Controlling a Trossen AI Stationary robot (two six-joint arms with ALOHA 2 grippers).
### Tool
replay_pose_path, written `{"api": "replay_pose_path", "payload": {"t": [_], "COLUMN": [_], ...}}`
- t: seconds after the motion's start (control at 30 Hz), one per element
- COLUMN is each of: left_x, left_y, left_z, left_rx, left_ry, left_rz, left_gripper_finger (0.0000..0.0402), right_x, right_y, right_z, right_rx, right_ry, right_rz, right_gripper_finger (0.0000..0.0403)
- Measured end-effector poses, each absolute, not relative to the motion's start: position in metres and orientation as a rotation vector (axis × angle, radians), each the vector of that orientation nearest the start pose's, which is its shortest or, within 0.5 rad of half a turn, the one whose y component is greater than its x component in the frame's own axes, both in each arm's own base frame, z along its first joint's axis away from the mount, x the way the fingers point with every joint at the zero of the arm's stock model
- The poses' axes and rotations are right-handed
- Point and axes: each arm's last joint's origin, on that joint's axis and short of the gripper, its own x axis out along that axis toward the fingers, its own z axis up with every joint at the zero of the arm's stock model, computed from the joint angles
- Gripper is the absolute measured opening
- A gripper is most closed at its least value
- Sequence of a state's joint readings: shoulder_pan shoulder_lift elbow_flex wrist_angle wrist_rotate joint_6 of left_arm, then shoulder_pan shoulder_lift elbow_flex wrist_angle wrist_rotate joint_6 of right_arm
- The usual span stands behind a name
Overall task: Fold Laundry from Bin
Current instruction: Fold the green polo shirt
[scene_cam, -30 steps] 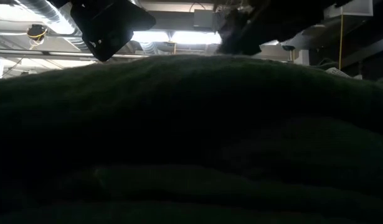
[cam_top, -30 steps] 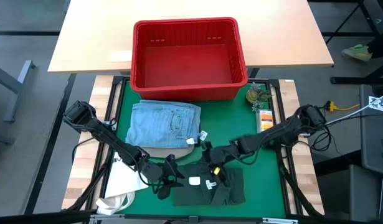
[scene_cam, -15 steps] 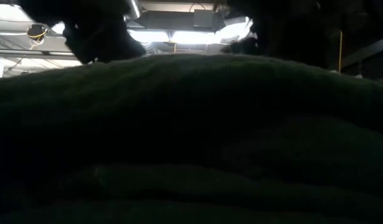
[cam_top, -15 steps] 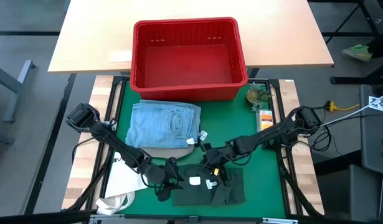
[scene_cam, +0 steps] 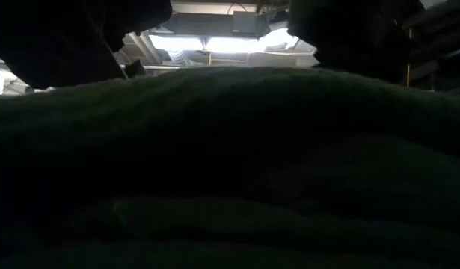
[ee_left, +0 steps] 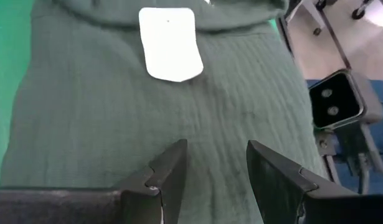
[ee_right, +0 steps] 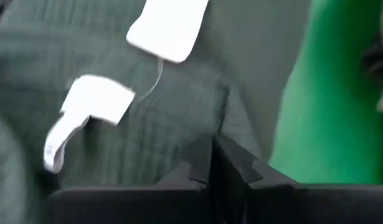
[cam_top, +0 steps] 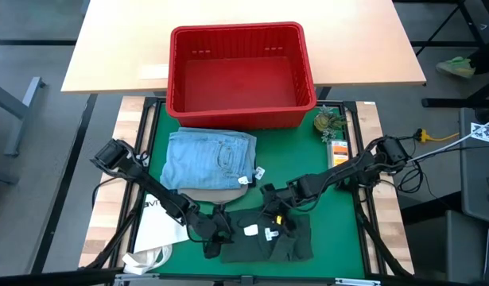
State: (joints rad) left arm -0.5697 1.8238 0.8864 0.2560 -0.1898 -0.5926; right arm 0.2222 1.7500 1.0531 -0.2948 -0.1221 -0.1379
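On the green mat (cam_top: pixel 339 238), two end effectors: left (ee_left: pixel 216 163) parted, right (ee_right: pixel 213 155) pinching one dark green garment (cam_top: pixel 268 238).

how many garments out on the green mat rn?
3 visible: light blue jeans just below the red bin, a tan piece peeking out under them, dark green piece at the front edge. More could be hidden underneath.

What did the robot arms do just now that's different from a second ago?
The right claw snapped shut, pinching a fold of the dark green piece. The left arm slid a bit toward the right across the table, and its claw sits open over the same green cloth. The red bin, the light blue jeans and the white tote bag stayed put.
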Motion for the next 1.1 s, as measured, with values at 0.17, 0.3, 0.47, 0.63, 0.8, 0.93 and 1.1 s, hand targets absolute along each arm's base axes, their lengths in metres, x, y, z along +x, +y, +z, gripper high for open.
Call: {"api": "replay_pose_path", "payload": {"t": [0.17, 0.3, 0.47, 0.63, 0.8, 0.93, 1.1], "left_x": [0.301, 0.301, 0.301, 0.301, 0.301, 0.302, 0.308], "left_y": [-0.186, -0.186, -0.186, -0.186, -0.186, -0.186, -0.185], "left_z": [0.135, 0.135, 0.135, 0.135, 0.135, 0.136, 0.142], "left_rx": [-0.313, -0.313, -0.313, -0.312, -0.309, -0.307, -0.332], "left_ry": [0.719, 0.719, 0.72, 0.724, 0.726, 0.697, 0.613], "left_rz": [-0.16, -0.159, -0.158, -0.157, -0.151, -0.138, -0.13], "left_gripper_finger": [0.0159, 0.0159, 0.0159, 0.0159, 0.0159, 0.0159, 0.0159], "right_x": [0.323, 0.311, 0.296, 0.282, 0.276, 0.277, 0.279], "right_y": [0.078, 0.077, 0.08, 0.087, 0.089, 0.088, 0.088], "right_z": [0.165, 0.162, 0.161, 0.16, 0.16, 0.16, 0.16], "right_rx": [-0.145, -0.106, -0.046, -0.059, -0.062, -0.046, -0.048], "right_ry": [1.13, 1.258, 1.379, 1.495, 1.545, 1.542, 1.53], "right_rz": [0.436, 0.486, 0.625, 0.701, 0.712, 0.693, 0.69], "right_gripper_finger": [0.0004, 0.0007, 0.0006, 0.0003, 0.0008, 0.0018, 0.0021]}}
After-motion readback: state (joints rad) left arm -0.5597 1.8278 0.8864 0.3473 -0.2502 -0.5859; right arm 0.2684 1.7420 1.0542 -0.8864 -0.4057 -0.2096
